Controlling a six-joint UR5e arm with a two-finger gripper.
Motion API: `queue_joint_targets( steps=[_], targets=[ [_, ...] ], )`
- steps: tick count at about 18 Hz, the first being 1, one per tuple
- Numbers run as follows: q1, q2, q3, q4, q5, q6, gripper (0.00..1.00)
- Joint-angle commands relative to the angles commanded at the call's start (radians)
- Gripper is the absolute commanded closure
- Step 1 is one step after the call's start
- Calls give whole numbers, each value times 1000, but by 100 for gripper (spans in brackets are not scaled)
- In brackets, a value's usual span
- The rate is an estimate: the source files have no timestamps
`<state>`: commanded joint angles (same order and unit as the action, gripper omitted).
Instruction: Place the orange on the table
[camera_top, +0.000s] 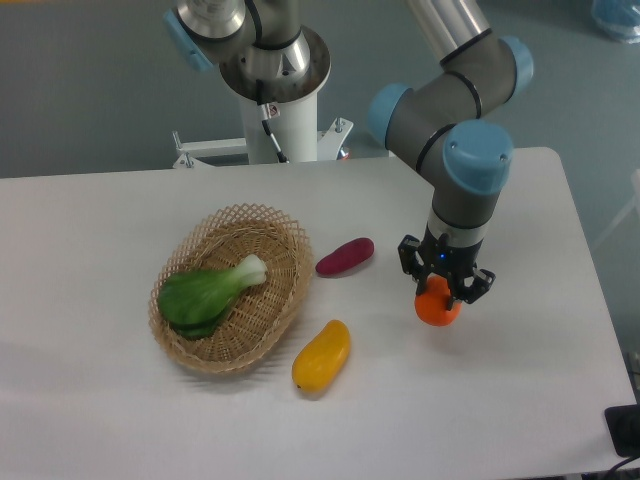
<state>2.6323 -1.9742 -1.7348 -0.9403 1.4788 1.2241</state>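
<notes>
- Your orange (437, 308) is at the right side of the white bench (520, 400); you cannot tell from this view whether it touches the top or hangs just above it.
- Your claw (445, 287) points straight down and is closed around the upper half of the orange, one dark finger (409, 256) on the left of it and another on the right.
- Only the lower part of the orange shows beneath the fingers.
- Above the claw you see the grey arm (450, 110) with its blue joint caps, bending back toward the top of the view.
- Left of the orange, and apart from it, a purple sweet potato (345, 256) lies on the bench.
- Below the sweet potato, nearer the front edge, lies an elongated yellow-orange fruit (321, 355), much like a mango.
- Just beside both of these, to the left, you have an oval wicker basket (270, 300); the sweet potato lies close to its right rim.
- Inside the basket lies a green leafy vegetable (205, 295), like a bok choy, its pale stem end turned toward the upper right.
</notes>
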Motion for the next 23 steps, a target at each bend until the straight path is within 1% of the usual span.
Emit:
queue_joint_targets(
  steps=[2, 6, 10, 12, 14, 15, 16, 17, 18, 23],
  targets=[
    [-12, -5, -3, 0, 0, -1, 63],
    [-14, -12, -6, 0, 2, 0, 63],
    [-14, -25, 0, 5, 60, 37, 63],
    [-14, -23, 0, 5, 63, 37, 62],
    [-14, -23, 0, 5, 63, 35, 59],
    [-12, -23, 0, 8, 63, 35, 56],
    [-14, -23, 0, 15, 63, 37, 43],
    [-12, -21, 0, 18, 63, 38, 15],
    [-12, -20, 1, 20, 63, 35, 0],
    [-11, 1, 6, 23, 61, 37, 0]
  ],
)
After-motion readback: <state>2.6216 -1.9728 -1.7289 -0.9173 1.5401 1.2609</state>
